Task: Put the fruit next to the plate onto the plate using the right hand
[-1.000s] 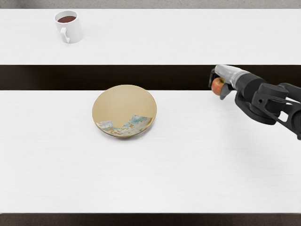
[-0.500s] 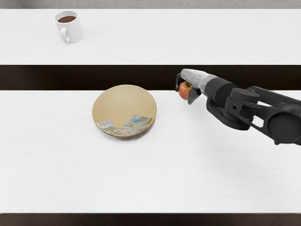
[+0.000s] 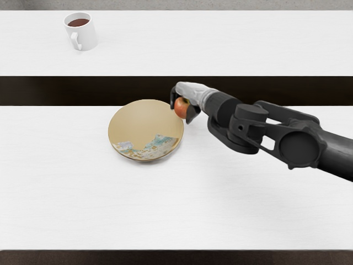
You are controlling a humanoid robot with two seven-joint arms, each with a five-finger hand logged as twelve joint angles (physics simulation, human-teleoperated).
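Over the table [image 3: 220, 193], right hand [image 3: 185, 102] grips the apple [image 3: 181, 107].

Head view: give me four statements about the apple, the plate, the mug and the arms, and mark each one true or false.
1. The right hand grips the apple in its fingers. True.
2. The apple lies on the plate. False: it is in the hand, by the plate's right rim.
3. The mug stands on the far table, at upper left. True.
4. The left arm reaches for the plate. False: no left arm is in view.
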